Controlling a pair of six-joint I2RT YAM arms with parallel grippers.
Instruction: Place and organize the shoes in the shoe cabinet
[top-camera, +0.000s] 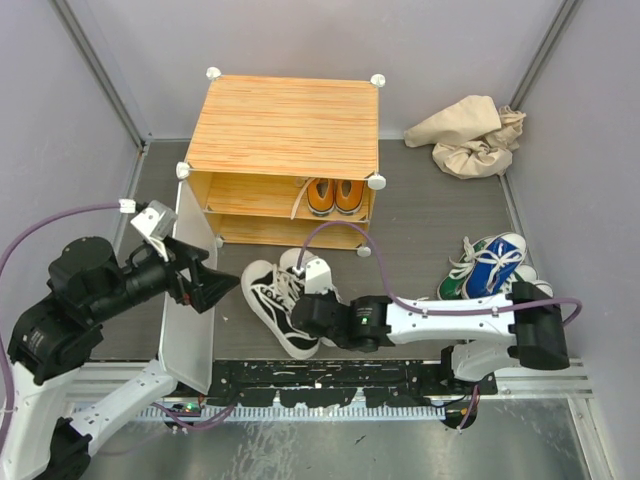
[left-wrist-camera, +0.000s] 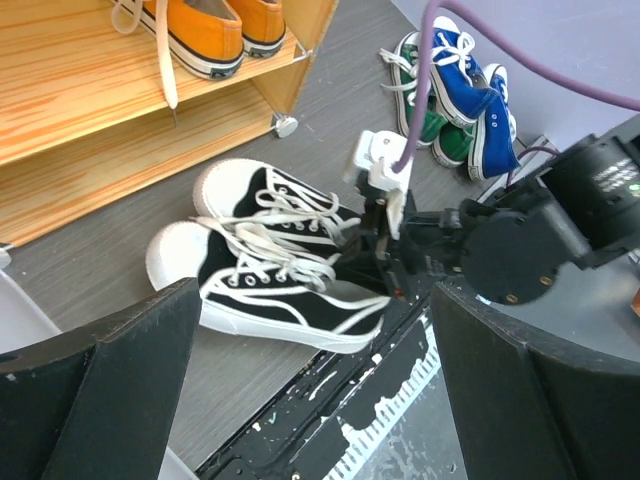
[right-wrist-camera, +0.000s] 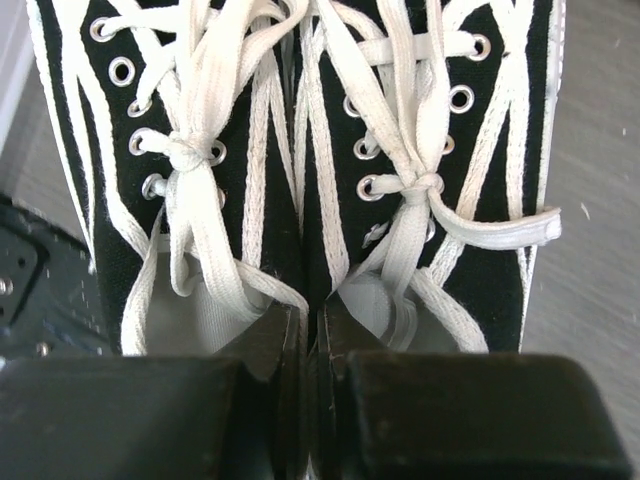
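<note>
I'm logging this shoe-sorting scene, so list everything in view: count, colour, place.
shoe cabinet: one, orange wood-grain, far centre
door: one, white, swung open at the cabinet's left
orange sneakers: one pair, orange, cabinet's upper shelf
white-and-black sneakers: one pair, in front of the cabinet
blue sneakers: one pair, blue with white toes, right side
green sneakers: one pair, green, against the blue pair
cloth bag: one, beige, far right corner
left pincer: black, open, beside the door
right pincer: black, shut on the white-and-black sneakers' inner collars
</note>
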